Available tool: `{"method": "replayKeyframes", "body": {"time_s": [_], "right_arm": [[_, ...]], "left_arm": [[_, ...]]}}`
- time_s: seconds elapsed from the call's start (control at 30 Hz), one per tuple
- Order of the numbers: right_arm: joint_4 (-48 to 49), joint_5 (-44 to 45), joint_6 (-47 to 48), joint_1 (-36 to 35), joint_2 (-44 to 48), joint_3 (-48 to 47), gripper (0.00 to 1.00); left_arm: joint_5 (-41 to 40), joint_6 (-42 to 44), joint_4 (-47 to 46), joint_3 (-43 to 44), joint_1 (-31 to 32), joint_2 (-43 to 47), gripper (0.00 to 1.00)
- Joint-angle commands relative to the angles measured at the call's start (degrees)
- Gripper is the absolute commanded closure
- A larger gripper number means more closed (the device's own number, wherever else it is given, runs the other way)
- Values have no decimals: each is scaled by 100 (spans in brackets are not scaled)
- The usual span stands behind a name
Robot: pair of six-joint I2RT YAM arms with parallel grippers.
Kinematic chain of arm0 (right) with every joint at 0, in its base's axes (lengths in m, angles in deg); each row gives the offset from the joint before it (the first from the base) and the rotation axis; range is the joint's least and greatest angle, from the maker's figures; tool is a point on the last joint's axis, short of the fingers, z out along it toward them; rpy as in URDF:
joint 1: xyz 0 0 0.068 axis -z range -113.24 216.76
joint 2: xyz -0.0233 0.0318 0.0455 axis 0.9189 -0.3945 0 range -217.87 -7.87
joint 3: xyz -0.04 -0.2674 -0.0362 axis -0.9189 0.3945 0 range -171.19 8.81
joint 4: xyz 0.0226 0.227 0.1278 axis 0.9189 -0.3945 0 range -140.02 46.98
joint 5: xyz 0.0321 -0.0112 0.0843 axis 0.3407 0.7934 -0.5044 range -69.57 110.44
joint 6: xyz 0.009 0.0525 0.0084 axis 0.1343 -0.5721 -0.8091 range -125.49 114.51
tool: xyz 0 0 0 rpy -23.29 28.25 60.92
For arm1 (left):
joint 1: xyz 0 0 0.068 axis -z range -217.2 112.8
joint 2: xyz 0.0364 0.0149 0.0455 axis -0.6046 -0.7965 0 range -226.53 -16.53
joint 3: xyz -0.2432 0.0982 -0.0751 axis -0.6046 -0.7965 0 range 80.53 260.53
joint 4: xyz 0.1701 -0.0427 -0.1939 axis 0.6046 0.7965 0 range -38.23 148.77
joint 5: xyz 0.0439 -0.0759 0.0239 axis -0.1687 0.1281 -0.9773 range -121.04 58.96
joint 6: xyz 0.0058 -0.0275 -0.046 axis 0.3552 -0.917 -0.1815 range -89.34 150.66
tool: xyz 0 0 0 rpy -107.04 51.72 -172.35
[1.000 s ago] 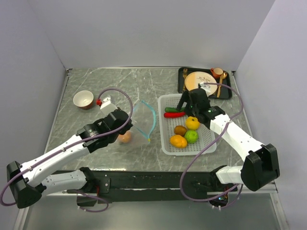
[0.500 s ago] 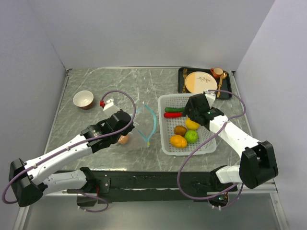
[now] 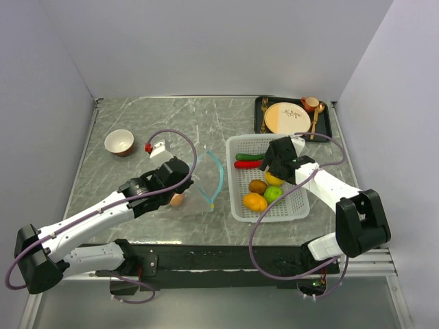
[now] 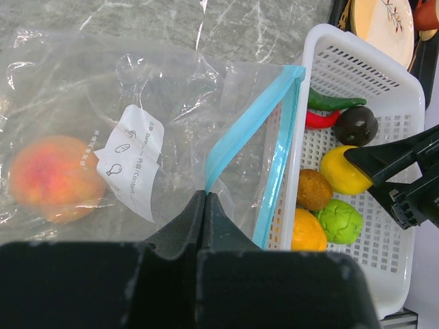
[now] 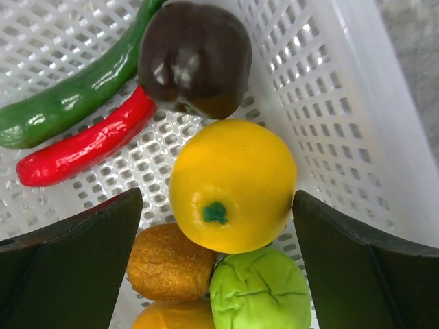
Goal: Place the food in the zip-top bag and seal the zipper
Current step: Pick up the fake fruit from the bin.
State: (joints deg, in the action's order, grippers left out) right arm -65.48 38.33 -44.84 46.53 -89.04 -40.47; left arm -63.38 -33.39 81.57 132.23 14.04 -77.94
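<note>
- White sticker (image 4: 130, 161) on the zip-top bag (image 4: 137, 89) - small icons and a few lines of print, too small to read.
- Tan plate (image 3: 287, 118) carries a thin sprig drawing and sits on the black tray (image 3: 260, 123) at the far right of the surface (image 3: 206, 116).
- Left end effector (image 4: 206, 204) has its fingers pressed tight on the middle of the zipper's left lip, holding the bag mouth up and open toward the basket (image 4: 384, 82).
- Peach-pink round (image 4: 51, 178) lies inside the bag, on the surface.
- Right end effector (image 5: 216, 197) is spread wide, one finger on each side of the yellow round (image 5: 233, 181) - holding nothing.
- Since a second ago, the right wrist has come forward from over the peppers to the yellow round. The bag-mouth loop looks narrower and the left arm has barely shifted. The peach-pink round is in the same spot.
- The yellow round touches the dark brown round (image 5: 192, 55), the brown round (image 5: 168, 264) and the lime-green round (image 5: 257, 288).
- Orange round (image 5: 178, 315) is at the near edge of the right wrist view.
- Green pepper (image 5: 62, 103) and red pepper (image 5: 75, 147) lie side by side toward the basket's far end.
- The right finger is close to the basket's side wall - tight there.
- The zipper loop stands just beside the basket's left rim.
- Bare marble lies between the bowl (image 3: 119, 142) and the bag.
</note>
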Motion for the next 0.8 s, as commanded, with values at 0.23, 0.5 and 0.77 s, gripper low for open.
{"method": "replayKeyframes", "body": {"time_s": [0.23,0.5,0.77], "right_arm": [[435,-119,16,63,-101,181,23],[567,-268,138,80,-154,260,46],[541,-427,253,72,258,243,68]], "left_arm": [[87,121,-194,112,26,111,99],[34,86,-141,7,26,287,99],[-9,77,-45,-2,17,357,99]]}}
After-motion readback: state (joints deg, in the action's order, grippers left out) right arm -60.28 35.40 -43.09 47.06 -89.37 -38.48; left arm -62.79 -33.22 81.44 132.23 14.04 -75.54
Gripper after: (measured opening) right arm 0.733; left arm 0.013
